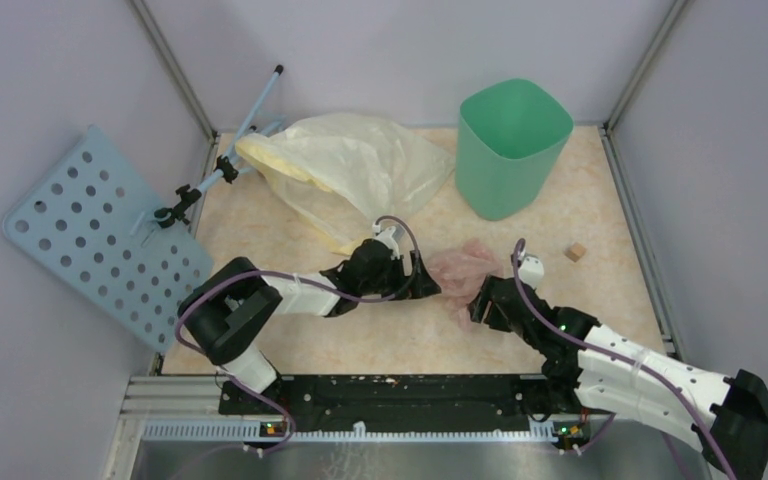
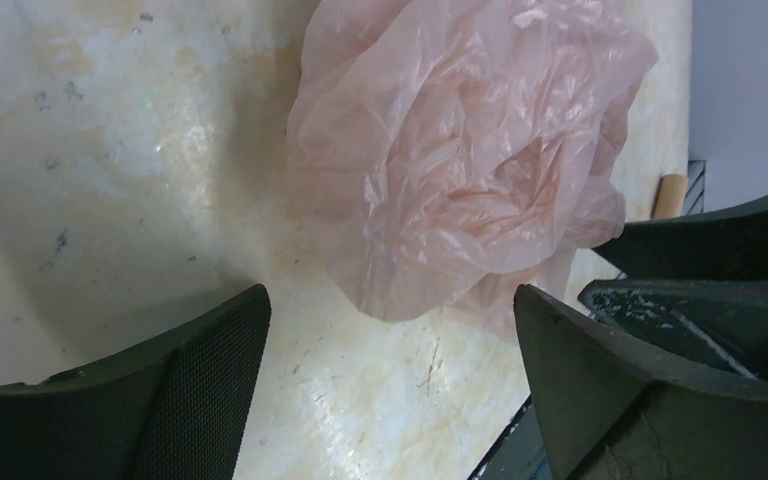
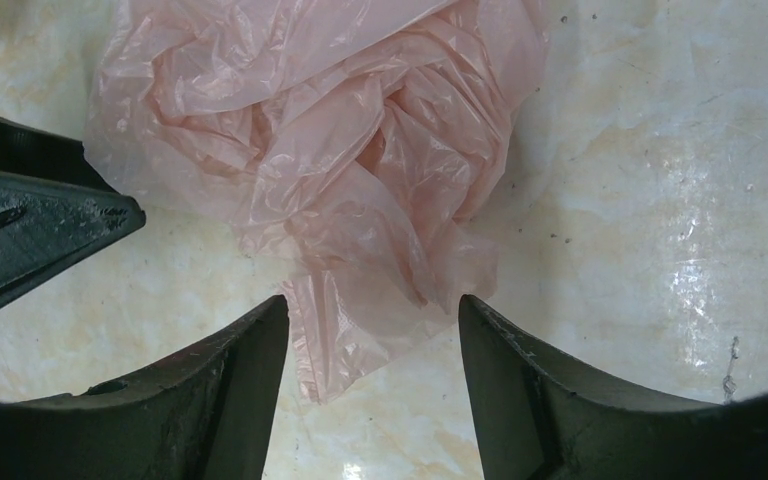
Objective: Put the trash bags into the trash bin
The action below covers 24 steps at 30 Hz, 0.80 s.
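The crumpled pale-pink trash bag (image 1: 462, 268) lies on the table between my two grippers. In the left wrist view the bag (image 2: 460, 160) sits just ahead of my open left gripper (image 2: 390, 310), apart from the fingers. In the right wrist view the bag (image 3: 330, 150) has a loose flap lying between the fingers of my open right gripper (image 3: 372, 305). My left gripper (image 1: 428, 286) is at the bag's left edge and my right gripper (image 1: 478, 296) at its near right edge. The mint-green trash bin (image 1: 510, 148) stands upright at the back, right of centre.
A large translucent pale-yellow bag (image 1: 350, 170) lies at the back left. A small wooden block (image 1: 575, 252) sits right of the pink bag. A blue perforated panel (image 1: 100, 235) and a clamp rod (image 1: 230, 150) stand at the left wall.
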### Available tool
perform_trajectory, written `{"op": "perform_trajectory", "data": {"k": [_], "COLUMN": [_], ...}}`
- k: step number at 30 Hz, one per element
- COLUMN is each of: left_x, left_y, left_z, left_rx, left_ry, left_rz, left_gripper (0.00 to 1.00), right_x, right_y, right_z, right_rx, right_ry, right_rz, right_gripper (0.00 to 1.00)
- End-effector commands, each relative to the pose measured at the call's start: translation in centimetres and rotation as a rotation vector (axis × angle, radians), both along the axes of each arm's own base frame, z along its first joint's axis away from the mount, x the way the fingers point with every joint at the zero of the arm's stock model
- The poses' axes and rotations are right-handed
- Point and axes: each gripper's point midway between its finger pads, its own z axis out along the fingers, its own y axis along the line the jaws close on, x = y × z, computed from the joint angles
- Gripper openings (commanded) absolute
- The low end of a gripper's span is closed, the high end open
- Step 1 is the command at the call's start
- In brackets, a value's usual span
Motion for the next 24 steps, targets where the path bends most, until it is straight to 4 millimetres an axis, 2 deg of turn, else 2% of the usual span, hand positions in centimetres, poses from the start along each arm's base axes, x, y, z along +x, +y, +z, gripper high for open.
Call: {"op": "perform_trajectory", "data": {"k": [1,7,9,10,14,16,17,20,24], "left_x": [1.8,4.3,4.9,5.2,5.7,5.6,5.4,4.7,3.7], "left_y": [-1.2,-2.3,-2.9,-2.9,-2.3,-1.9,-1.7,-0.8,0.5], "left_z": [0.9,1.6,1.4,1.3,1.8,2.2,2.2,2.4,3.8], "left_rx": [-0.065,-0.117,-0.116,-0.109,-0.107,-0.093,-0.082,-0.073,-0.102], "left_ry": [-0.012,-0.046,-0.048,-0.051,-0.104,-0.123,-0.121,-0.112,-0.123], "left_rz": [0.026,0.076,0.075,0.084,0.107,0.102,0.099,0.098,0.096], "left_gripper": [0.95,0.86,0.79,0.73,0.24,0.07,0.02,0.0,0.0], "right_x": [0.2,0.2,0.3,0.4,0.5,0.6,0.7,1.0,1.0], "right_y": [0.3,-0.4,-0.4,-0.4,-0.5,-0.6,-0.8,-2.0,-2.9], "right_z": [-0.1,-0.7,-0.8,-0.9,-1.1,-1.3,-1.3,-1.3,-1.1], "right_rx": [0.01,-0.007,-0.012,-0.014,-0.03,-0.04,-0.05,-0.1,-0.116], "right_ry": [-0.005,0.004,0.005,0.006,0.013,0.012,0.006,0.0,0.004], "right_rz": [0.002,-0.039,-0.046,-0.05,-0.058,-0.058,-0.066,-0.105,-0.155], "right_gripper": [0.63,0.64,0.64,0.64,0.64,0.65,0.65,0.64,0.65]}}
